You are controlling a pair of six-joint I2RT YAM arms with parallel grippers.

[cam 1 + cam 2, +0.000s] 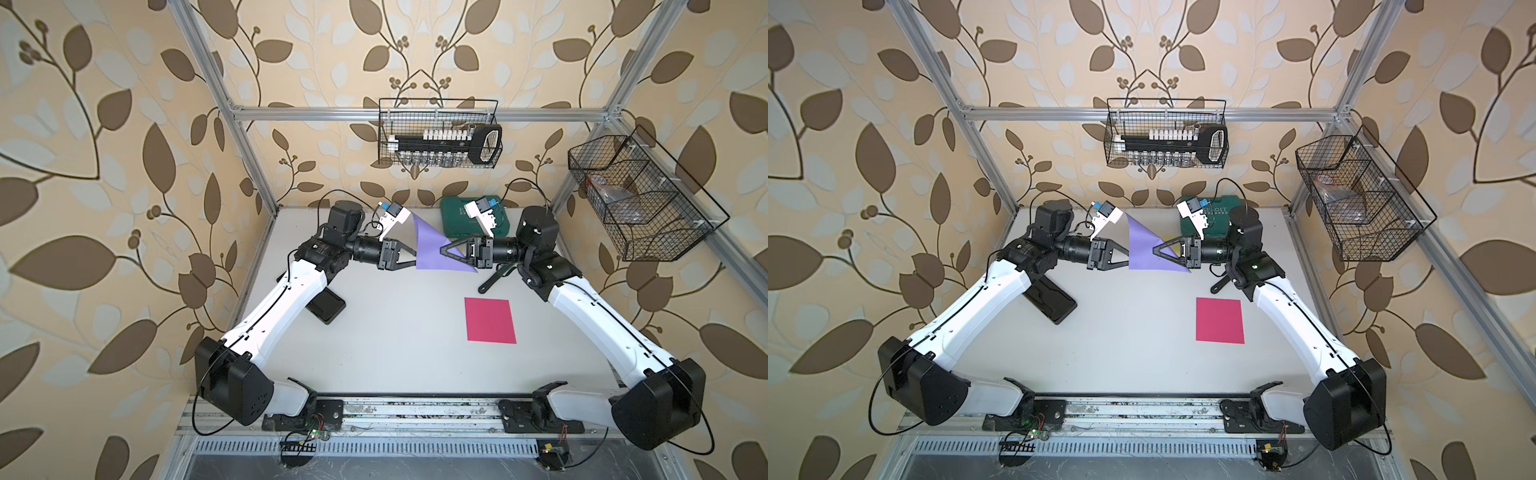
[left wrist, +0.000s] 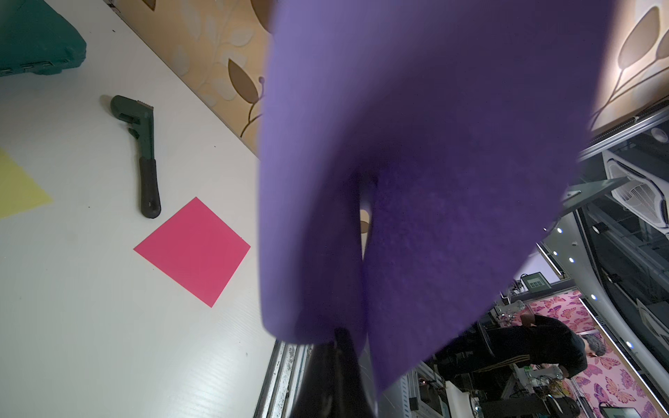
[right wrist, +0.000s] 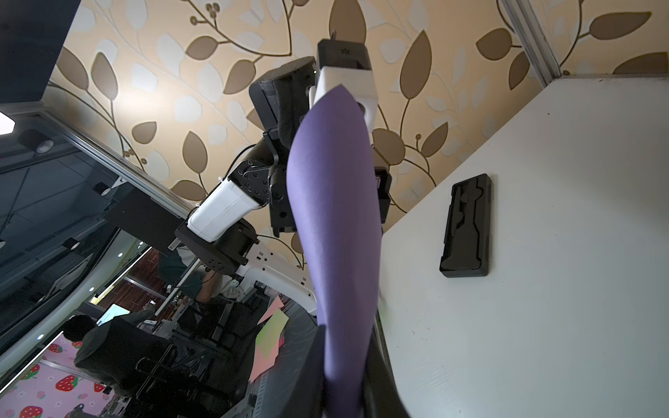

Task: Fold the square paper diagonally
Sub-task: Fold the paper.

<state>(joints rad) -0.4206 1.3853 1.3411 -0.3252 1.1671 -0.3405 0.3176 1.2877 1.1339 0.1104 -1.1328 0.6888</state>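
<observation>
In both top views the purple paper point(image 1: 432, 249) point(image 1: 1142, 249) hangs in the air over the back of the table point(image 1: 395, 353), between the two arms. From here it looks like a triangle, so I think it is already bent over on itself. The left gripper point(image 1: 412, 262) is pinched tight on its near left corner. The right gripper point(image 1: 444, 251) comes in from the other side, its fingers close together on the sheet. A pink paper point(image 1: 490, 320) lies flat on the table, well apart.

In the left wrist view the purple paper point(image 2: 434, 144) fills most of the picture. It curls round in a soft loop with a little gap in the middle. Its end goes down to the left gripper point(image 2: 344, 340).

In the right wrist view the purple paper point(image 3: 336, 217) stands up like a long bent leaf. It rises from between the fingers of the right gripper point(image 3: 344, 391).

I think it is very light, thin and floppy. It bows instead of staying flat, and I see no sharp crease. Corners and edges are the best places to hold it, gently. A hard pull could tear or crumple it, and it could slip out of smooth fingers.
</observation>
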